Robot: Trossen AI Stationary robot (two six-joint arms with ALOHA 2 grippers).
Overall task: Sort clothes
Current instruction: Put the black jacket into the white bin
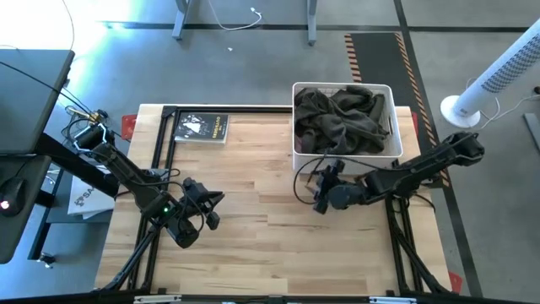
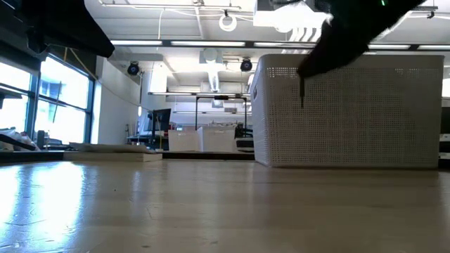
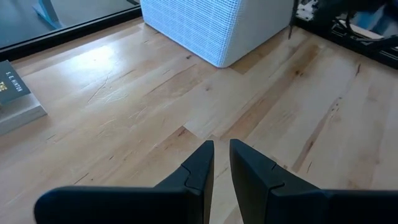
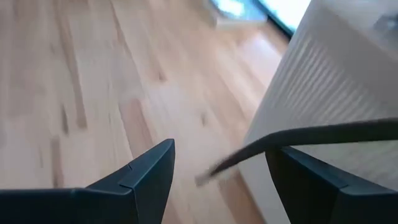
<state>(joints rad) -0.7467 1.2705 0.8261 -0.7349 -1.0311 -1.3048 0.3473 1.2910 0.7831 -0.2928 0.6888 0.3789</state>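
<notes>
Dark grey-olive clothes [image 1: 344, 118] lie heaped inside the white lattice basket [image 1: 297, 127] at the table's far right. No other garments show on the table. My right gripper [image 1: 319, 187] is open and empty just in front of the basket's near left corner, and the basket wall [image 4: 329, 81] stands beside its fingers. My left gripper [image 1: 213, 209] hovers over bare wood at the near left. Its fingers [image 3: 205, 162] are drawn together with only a slit between them, and it holds nothing.
A small dark booklet [image 1: 201, 127] lies flat at the table's far left. A dark cable [image 4: 298, 140] crosses in front of my right gripper. Bare wooden tabletop [image 1: 270, 245] lies between and in front of the arms. A white fan [image 1: 498, 76] stands off the table at the right.
</notes>
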